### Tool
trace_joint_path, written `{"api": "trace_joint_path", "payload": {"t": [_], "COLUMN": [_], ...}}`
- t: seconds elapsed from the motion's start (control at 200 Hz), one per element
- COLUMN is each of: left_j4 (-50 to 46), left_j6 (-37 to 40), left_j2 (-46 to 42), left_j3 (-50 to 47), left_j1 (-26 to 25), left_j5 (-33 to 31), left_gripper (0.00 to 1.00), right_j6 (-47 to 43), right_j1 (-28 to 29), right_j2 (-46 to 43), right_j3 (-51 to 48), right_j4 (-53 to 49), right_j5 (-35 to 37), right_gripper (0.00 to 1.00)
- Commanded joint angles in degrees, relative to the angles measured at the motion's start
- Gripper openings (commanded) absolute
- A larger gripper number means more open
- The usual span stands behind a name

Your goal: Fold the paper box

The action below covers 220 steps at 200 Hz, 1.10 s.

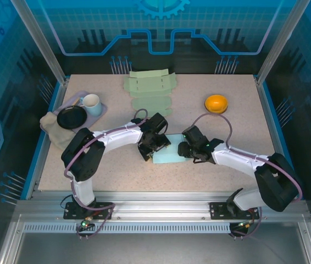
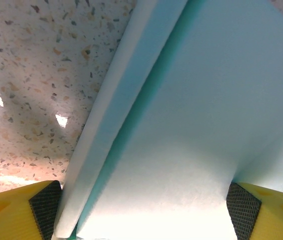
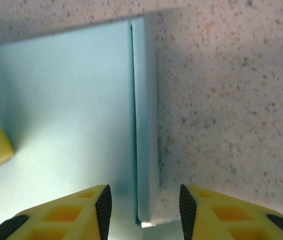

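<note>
the paper box [image 1: 167,156], a pale blue sheet partly folded, is lying flat on the speckled table [image 1: 117,176] just below the middle of the top view. the left gripper [image 1: 153,146] is reaching down onto its left edge and the right gripper [image 1: 184,148] is meeting its right edge, so the two are facing each other across it.

in the left wrist view the left gripper [image 2: 144,212] is standing with its jaws spread wide, one black pad in the lower left corner and the other in the lower right. the paper box [image 2: 196,125] is running between them toward the upper right. a folded flap is lying along its left side, with a darker teal crease showing beside it. the left pad is sitting right at the sheet's edge and the right one is in over the sheet, but i cannot tell whether they are pressing on it.

in the right wrist view the right gripper [image 3: 145,205] is holding its jaws partly apart, astride a narrow folded strip at the right edge of the paper box [image 3: 66,100]. a gap is showing on each side of the strip, so this gripper is grasping nothing.

a flattened green cardboard [image 1: 150,91] is lying at the top centre of the top view. an orange bowl [image 1: 216,103] is sitting at the upper right. at the upper left, a pale mug [image 1: 91,103] and a black dish [image 1: 71,117] are resting on a lilac tray [image 1: 104,110], with a beige cloth [image 1: 48,122] beside them.
</note>
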Motion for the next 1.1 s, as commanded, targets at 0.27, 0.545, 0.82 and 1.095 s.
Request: {"api": "trace_joint_path", "payload": {"t": [0.27,0.545,0.82,1.095], "left_j4": [-0.93,-0.65,-0.88,-0.66], "left_j6": [0.45,-0.02,-0.01,-0.18], "left_j2": [1.56,1.00,0.76,1.00], "left_j3": [-1.99,-2.85,-2.65,-2.93], "left_j1": [0.38,0.35,0.35,0.37], "left_j5": [-1.95,-2.01,-2.10,-2.14], "left_gripper": [0.89,0.88,0.88,0.89], "right_j6": [-0.25,3.45,1.37,-0.98], "right_j1": [1.71,1.65,1.52,1.48], "right_j2": [-1.70,0.53,-1.63,-1.88], "right_j3": [-3.20,-1.81,-1.75,-3.61], "right_j4": [1.01,1.53,-0.05,1.03], "right_j5": [-4.92,-12.13,-9.31,-6.72], "right_gripper": [0.42,0.42,0.39,0.38]}}
